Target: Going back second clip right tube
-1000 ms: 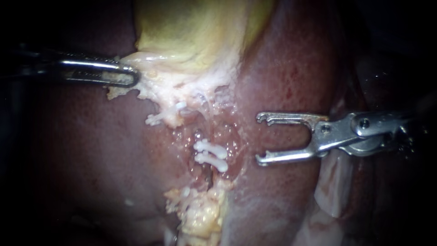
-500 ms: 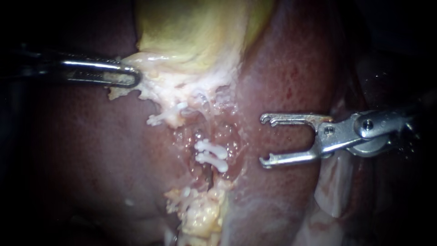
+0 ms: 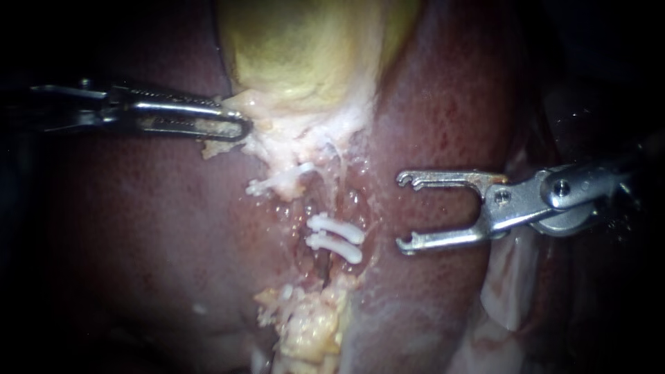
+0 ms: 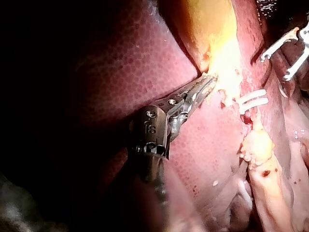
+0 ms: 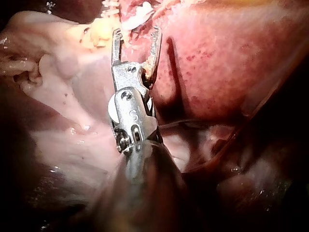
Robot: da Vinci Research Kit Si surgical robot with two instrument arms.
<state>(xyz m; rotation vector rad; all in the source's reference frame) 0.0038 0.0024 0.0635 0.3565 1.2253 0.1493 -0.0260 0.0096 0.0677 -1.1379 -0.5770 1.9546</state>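
Two white clips point(image 3: 336, 235) lie side by side across a tube in a raw red pit below the gallbladder point(image 3: 305, 55); the tube itself hardly shows. To the right of them my right instrument point(image 3: 402, 211) stands with its jaws wide open and empty, clear of the clips. My left instrument point(image 3: 235, 128) is shut on the pale fringe at the gallbladder's lower edge. A third white clip point(image 3: 277, 183) hangs under that fringe. The left wrist view shows the left instrument point(image 4: 205, 87) beside the clips point(image 4: 253, 99). In the right wrist view the open right instrument point(image 5: 136, 36) points at the clipped spot.
Dark red liver point(image 3: 138, 221) surrounds the pit on both sides. A lump of yellow fat point(image 3: 305, 325) sits just below the clips. Pale folded tissue point(image 3: 512, 277) lies under the right instrument's shaft.
My left instrument has moved right, drawing the gallbladder fringe and the clips with it. My right instrument first drew back slightly to the right, still open, then held still.
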